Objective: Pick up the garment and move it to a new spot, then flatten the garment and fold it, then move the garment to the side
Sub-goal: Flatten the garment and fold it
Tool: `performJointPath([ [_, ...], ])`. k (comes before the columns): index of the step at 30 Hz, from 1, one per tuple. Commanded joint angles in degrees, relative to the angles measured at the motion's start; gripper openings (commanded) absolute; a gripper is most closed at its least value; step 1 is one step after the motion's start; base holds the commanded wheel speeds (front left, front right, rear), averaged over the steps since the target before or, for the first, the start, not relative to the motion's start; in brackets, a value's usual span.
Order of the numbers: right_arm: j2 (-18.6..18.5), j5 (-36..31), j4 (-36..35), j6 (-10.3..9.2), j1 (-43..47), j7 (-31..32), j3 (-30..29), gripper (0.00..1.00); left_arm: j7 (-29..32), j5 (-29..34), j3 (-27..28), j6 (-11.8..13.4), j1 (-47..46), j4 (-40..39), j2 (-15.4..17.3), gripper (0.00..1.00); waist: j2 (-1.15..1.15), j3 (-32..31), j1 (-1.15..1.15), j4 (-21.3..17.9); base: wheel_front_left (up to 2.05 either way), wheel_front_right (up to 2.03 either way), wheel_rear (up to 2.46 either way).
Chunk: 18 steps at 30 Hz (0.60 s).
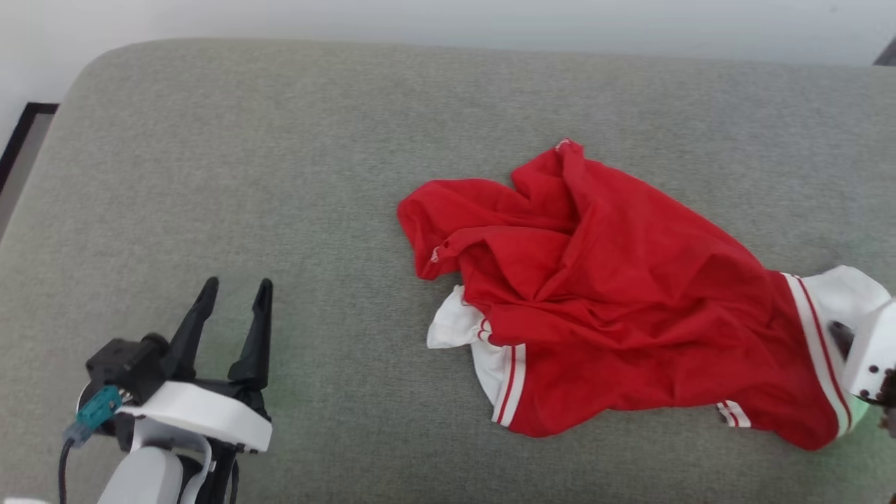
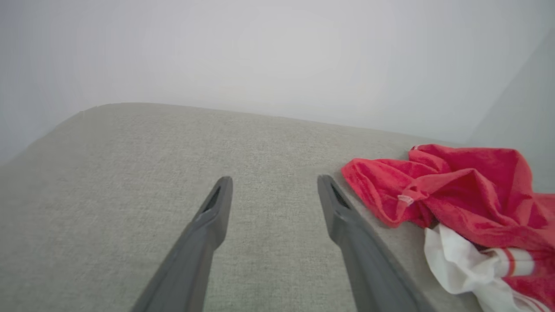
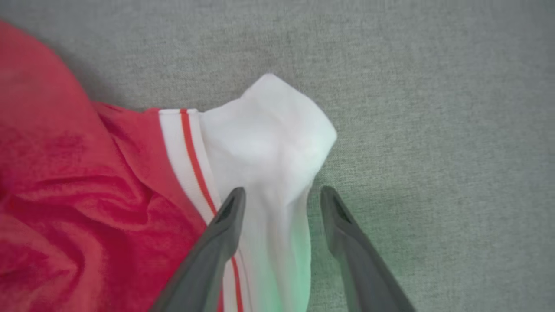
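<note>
The garment (image 1: 602,294), a bright red T-shirt with white sleeves and striped trim, lies crumpled on the right half of a grey upholstered surface (image 1: 280,140). My right gripper (image 3: 282,195) hovers over its right white sleeve (image 3: 264,138); the jaws stand apart, with the sleeve lying loose between them. In the head view that arm's white wrist (image 1: 871,353) sits at the right edge over the sleeve (image 1: 840,287). My left gripper (image 1: 238,287) is open and empty at the lower left, well left of the garment (image 2: 468,190), fingers (image 2: 217,216) over bare fabric.
The grey cushion (image 2: 151,173) has a rounded far-left corner and ends at a pale wall (image 1: 448,21) behind. A dark frame edge (image 1: 21,133) shows beyond the cushion's left side. Bare cushion stretches left of the garment and in front of it.
</note>
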Motion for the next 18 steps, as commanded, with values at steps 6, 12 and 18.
performJointPath([
  [6,2.43,0.41,-4.05,-0.02,0.17,-4.63,-0.19,1.0,1.08,-2.86,-5.33,-0.16,-3.08,0.32,3.47,1.0,0.0,-1.27,0.0,-2.18,0.0,0.0,0.0],
  [12,4.56,0.4,-9.15,-0.02,1.75,-12.57,1.47,1.0,8.18,-7.93,-12.4,-0.17,-5.21,-2.1,7.93,1.0,0.0,-2.55,0.0,-4.79,0.0,0.0,0.0],
  [18,6.26,-0.17,-12.18,-0.02,3.89,-23.75,5.0,1.0,16.13,-12.5,-17.21,-0.17,-6.07,-4.78,11.41,1.0,0.0,-3.67,0.0,-7.96,0.0,0.0,0.0],
])
